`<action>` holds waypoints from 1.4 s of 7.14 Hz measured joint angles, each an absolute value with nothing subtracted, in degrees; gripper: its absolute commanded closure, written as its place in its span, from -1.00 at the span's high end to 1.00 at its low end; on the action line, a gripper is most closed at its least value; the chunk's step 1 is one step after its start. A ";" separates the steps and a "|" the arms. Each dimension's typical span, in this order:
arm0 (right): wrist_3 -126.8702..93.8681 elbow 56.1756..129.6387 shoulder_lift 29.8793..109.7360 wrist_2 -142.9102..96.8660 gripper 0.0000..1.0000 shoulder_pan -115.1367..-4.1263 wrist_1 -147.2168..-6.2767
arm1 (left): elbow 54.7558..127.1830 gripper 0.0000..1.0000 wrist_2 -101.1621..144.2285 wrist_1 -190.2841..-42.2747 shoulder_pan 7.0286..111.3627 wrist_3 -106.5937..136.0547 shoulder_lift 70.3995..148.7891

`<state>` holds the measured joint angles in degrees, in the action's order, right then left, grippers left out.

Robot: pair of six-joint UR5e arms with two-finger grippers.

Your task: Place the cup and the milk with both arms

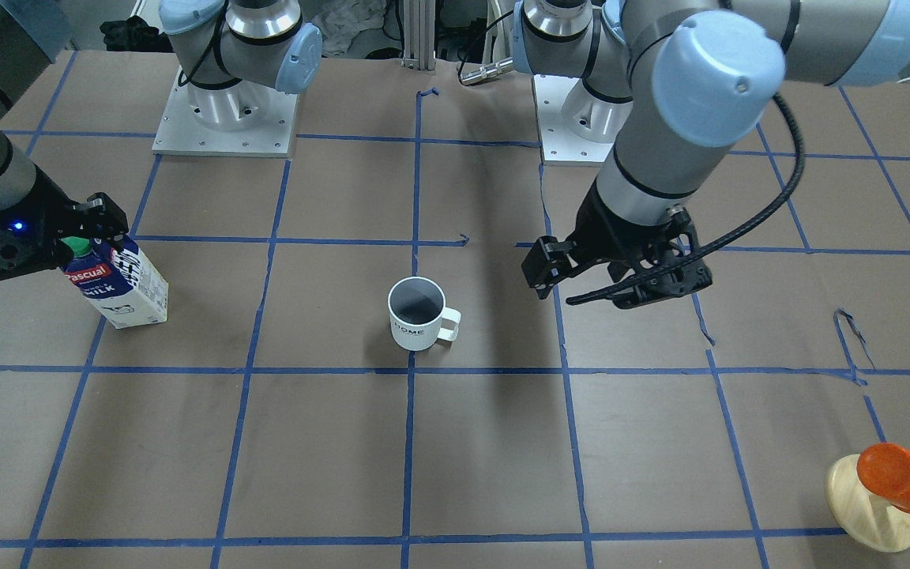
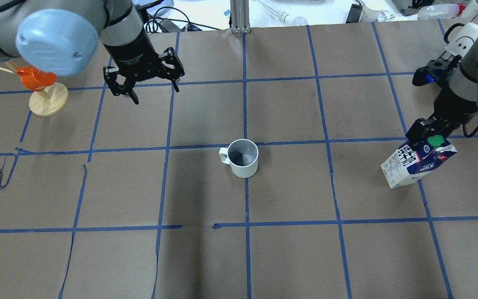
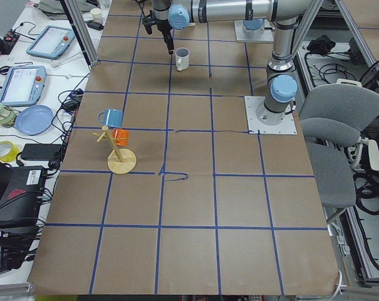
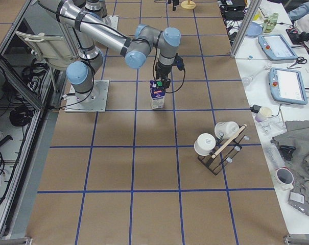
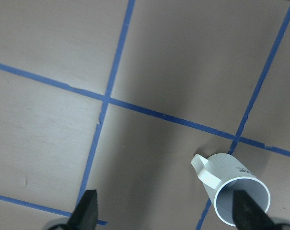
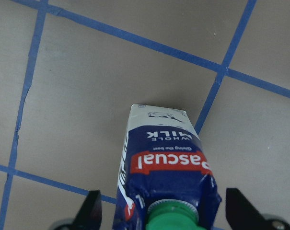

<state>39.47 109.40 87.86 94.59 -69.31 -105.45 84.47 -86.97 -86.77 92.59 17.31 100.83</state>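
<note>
The white cup (image 2: pixel 243 158) stands upright at the table's middle, its handle toward my left arm's side; it also shows in the front view (image 1: pixel 417 314) and in the left wrist view (image 5: pixel 233 191). My left gripper (image 2: pixel 156 93) is open and empty, raised above the table, away from the cup (image 1: pixel 601 288). The blue and white milk carton (image 2: pixel 413 164) with a green cap stands on the table (image 1: pixel 119 284). My right gripper (image 2: pixel 429 135) is open, its fingers on either side of the carton's top, as the right wrist view (image 6: pixel 165 213) shows.
An orange cup on a wooden stand (image 2: pixel 42 89) is to the left of my left gripper, near the table's edge (image 1: pixel 889 490). A rack with white mugs (image 4: pixel 220 143) stands past the milk on the right side. Both arm bases (image 1: pixel 226 118) sit at the robot's edge.
</note>
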 measured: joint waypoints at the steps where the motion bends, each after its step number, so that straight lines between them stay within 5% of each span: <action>1: 39.43 109.57 87.86 94.71 -0.18 -69.25 -105.62 | 84.29 1.00 -87.23 -88.12 90.57 12.19 99.25; 3: 39.33 109.48 87.89 96.27 -0.33 -69.21 -105.45 | 84.61 1.00 -87.72 -91.75 86.55 1.63 96.13; 7: 34.22 105.03 87.90 95.42 -0.29 -70.37 -104.17 | 86.37 1.00 -88.81 -94.29 82.96 -6.41 93.23; 10: 14.31 99.29 85.48 91.37 -0.29 -82.42 -102.73 | 88.44 1.00 -87.58 -94.30 83.75 -6.21 91.12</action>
<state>14.31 99.29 85.48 91.37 -82.42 -102.73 88.44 -87.58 -94.30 83.75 -6.21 91.12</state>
